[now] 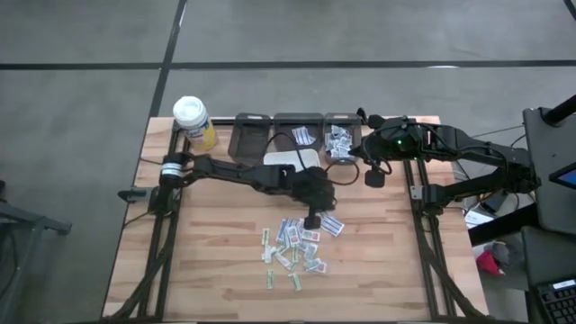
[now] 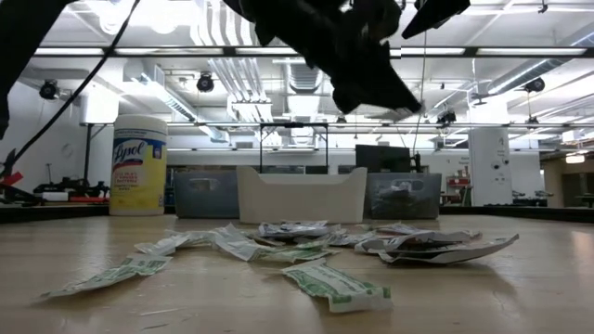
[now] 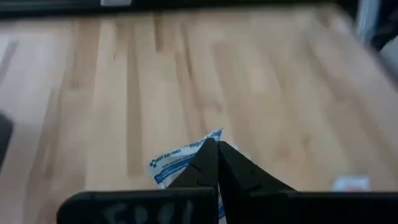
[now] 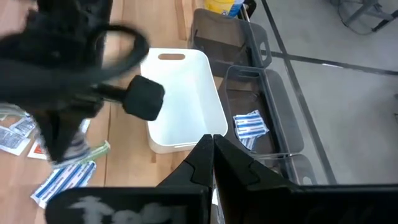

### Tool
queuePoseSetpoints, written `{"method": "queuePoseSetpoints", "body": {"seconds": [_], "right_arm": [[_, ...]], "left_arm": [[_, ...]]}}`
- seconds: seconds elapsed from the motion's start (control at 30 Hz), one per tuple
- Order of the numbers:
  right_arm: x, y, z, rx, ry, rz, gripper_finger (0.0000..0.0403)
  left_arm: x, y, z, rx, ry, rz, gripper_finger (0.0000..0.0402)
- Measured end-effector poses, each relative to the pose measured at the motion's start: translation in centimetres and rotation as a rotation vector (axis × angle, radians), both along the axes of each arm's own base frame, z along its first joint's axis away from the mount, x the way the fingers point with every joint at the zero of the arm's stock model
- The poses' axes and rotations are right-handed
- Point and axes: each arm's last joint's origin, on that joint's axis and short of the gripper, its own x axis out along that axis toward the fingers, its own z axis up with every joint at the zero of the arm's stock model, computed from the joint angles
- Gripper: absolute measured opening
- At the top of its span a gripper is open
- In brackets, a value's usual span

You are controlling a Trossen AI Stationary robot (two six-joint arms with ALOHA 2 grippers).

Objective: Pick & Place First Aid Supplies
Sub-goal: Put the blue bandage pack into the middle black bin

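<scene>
The first aid supplies (image 1: 295, 247) lie loose as a scatter of small flat packets on the wooden table, toward its near side, and show in the low view (image 2: 297, 243) too. My left gripper (image 1: 313, 219) is above the pile's far edge, shut on one white packet with blue print (image 3: 177, 163). My right gripper (image 1: 373, 177) is shut and has nothing in it; it hangs over the far right of the table near the bins (image 4: 212, 140). My left gripper pinches the white packet with blue print between its two fingertips at one end (image 3: 208, 138). The fingers slant down from the table's left side. The rest of the packet lies back under the fingers. In the low view the gripper (image 2: 376, 88) is well above the pile.
A white-capped yellow bottle (image 1: 193, 121) stands at the far left corner. Three dark bins line the far edge (image 1: 252, 135); the middle one (image 1: 302, 137) and the right one (image 1: 340, 142) hold packets. A white tray (image 1: 292, 160) sits just in front of them.
</scene>
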Motion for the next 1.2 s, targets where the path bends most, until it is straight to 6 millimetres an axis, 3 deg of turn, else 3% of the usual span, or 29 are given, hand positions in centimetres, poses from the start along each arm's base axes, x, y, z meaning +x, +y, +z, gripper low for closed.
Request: {"method": "queuePoseSetpoints", "body": {"seconds": [0.13, 0.3, 0.4, 0.53, 0.7, 0.83, 1.0, 1.2], "right_arm": [[0.0, 0.0, 0.0, -0.004, 0.002, 0.003, 0.0008], [0.0, 0.0, 0.1, -0.013, -0.003, 0.007, 0.0008], [0.1, 0.0, 0.1, -0.013, -0.006, 0.007, 0.0008], [0.1, 0.0, 0.1, -0.011, -0.007, 0.005, 0.0008], [0.1, 0.0, 0.1, -0.012, -0.006, 0.005, 0.0008], [0.0, 0.0, 0.1, -0.031, 0.001, 0.019, 0.0008], [0.1, 0.0, 0.1, -0.035, 0.0, 0.015, 0.0008], [0.0, 0.0, 0.1, -0.021, -0.004, 0.002, 0.0008]], "left_arm": [[-0.7, 0.4, 2.1, 0.049, -0.036, 0.076, 0.0], [-3.1, 2.4, 5.2, 0.301, -0.011, 0.303, 0.0], [-3.9, 5.2, 5.4, 0.398, 0.041, 0.412, 0.0], [-4.9, 10.7, 5.2, 0.416, 0.076, 0.53, 0.0], [-6.9, 18.3, 3.8, 0.309, 0.12, 0.639, 0.0], [-7.8, 22.4, 1.6, 0.139, 0.136, 0.66, 0.0], [-7.3, 23.9, -1.7, 0.078, 0.194, 0.639, 0.0], [-6.9, 24.5, -2.7, 0.092, 0.182, 0.611, 0.0004]]}}
